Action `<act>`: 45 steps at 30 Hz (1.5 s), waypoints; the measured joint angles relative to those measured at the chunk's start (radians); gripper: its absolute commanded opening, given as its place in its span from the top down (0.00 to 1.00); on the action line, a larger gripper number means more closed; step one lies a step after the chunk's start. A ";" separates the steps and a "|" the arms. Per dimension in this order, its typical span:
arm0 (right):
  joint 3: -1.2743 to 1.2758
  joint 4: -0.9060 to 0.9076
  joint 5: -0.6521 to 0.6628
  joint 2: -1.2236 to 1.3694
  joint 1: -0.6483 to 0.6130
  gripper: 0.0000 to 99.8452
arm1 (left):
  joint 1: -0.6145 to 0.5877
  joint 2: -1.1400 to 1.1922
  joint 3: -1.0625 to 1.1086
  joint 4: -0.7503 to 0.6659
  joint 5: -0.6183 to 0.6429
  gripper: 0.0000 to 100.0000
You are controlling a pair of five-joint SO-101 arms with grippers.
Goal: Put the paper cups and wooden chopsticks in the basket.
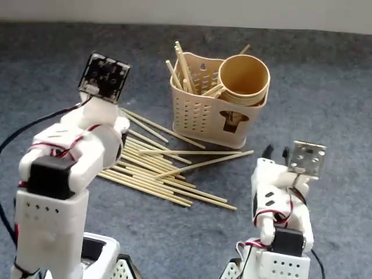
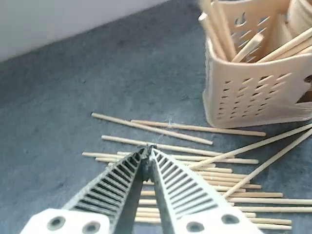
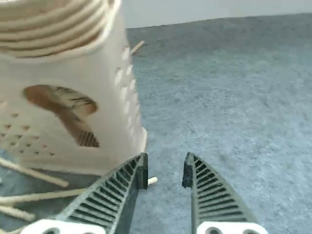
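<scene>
Many chopsticks (image 1: 152, 167) lie loose beside the basket (image 1: 197, 113), cups (image 1: 244, 78) inside it. I see my left gripper (image 2: 147, 150) closed and empty, and my right gripper (image 3: 165, 170) slightly parted, also empty.

paper cups (image 1: 244, 78): nested in basket (image 1: 200, 113) | chopsticks (image 1: 160, 168): some in basket, most loose beside it

Grey carpeted table (image 1: 325, 75), on it a cream basket (image 1: 200, 113) and loose wooden chopsticks (image 1: 157, 180)
</scene>
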 measured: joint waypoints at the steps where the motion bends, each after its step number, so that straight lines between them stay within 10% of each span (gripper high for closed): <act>1: -0.020 0.025 0.026 0.000 -0.041 0.87 | -0.035 -0.031 0.041 -0.009 0.000 0.99; 22: -0.221 0.226 0.252 0.227 -0.720 0.87 | -0.624 -0.425 0.695 -0.282 0.224 0.99; 45: -0.833 0.094 0.279 1.327 -1.074 0.87 | -0.747 -0.494 0.815 -0.379 0.232 0.99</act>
